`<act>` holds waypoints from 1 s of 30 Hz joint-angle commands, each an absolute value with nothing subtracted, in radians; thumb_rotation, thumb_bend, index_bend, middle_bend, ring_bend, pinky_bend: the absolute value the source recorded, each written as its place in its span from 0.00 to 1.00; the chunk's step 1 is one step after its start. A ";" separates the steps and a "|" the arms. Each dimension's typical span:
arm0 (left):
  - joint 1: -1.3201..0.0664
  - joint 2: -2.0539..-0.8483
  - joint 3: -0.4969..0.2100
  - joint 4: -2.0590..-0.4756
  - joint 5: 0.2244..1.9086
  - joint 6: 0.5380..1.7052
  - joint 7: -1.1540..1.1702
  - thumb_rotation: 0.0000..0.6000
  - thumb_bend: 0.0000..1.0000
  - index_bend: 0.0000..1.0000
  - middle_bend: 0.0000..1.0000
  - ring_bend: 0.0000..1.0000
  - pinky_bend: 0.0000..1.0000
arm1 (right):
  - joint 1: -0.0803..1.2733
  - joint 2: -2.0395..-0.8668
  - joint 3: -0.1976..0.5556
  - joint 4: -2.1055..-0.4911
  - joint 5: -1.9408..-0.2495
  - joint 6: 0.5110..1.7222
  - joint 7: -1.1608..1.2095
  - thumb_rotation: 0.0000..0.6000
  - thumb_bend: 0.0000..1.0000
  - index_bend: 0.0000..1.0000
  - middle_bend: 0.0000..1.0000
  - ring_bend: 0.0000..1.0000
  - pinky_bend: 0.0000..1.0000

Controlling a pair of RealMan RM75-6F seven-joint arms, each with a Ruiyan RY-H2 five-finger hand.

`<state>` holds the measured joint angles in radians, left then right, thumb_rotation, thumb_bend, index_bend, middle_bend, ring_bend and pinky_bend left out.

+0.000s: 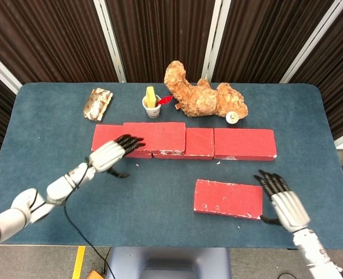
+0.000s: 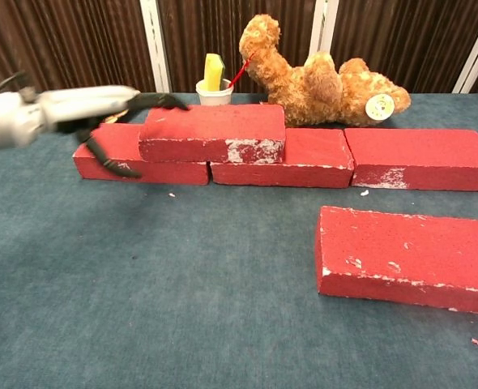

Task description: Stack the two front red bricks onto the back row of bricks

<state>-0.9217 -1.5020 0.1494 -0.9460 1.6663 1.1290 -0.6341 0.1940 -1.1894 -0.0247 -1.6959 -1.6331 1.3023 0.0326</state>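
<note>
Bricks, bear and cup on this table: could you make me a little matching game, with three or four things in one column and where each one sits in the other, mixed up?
Things:
1. stacked red brick
2. front red brick
3. teddy bear
4. white cup

Places:
A. alone on the cloth, near the right robot hand
B. lying behind the back row, right of the cup
C. on top of the back row, over a joint
D. behind the back row, holding something yellow

Pairs: 1-C, 2-A, 3-B, 4-D
</note>
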 commanded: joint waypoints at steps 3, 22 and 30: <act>-0.713 -1.366 0.210 -1.192 1.630 1.250 -0.373 1.00 0.20 0.00 0.00 0.00 0.01 | 0.220 -1.257 -0.031 -1.706 -1.606 1.244 -0.016 1.00 0.03 0.00 0.00 0.00 0.00; -0.541 -1.336 0.206 -1.138 1.635 1.297 -0.366 1.00 0.22 0.00 0.00 0.00 0.01 | 0.350 -1.427 0.060 -1.667 -1.301 1.004 -0.231 1.00 0.03 0.00 0.00 0.00 0.00; -0.534 -1.328 0.187 -1.129 1.649 1.278 -0.388 1.00 0.22 0.00 0.00 0.00 0.01 | 0.399 -1.431 0.082 -1.679 -1.203 0.949 -0.268 1.00 0.03 0.00 0.01 0.00 0.01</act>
<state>-0.5349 -1.3280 0.1884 -1.1305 1.6486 1.2789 -0.3865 0.3899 -1.4294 0.0765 -1.6771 -1.2152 0.9546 -0.2603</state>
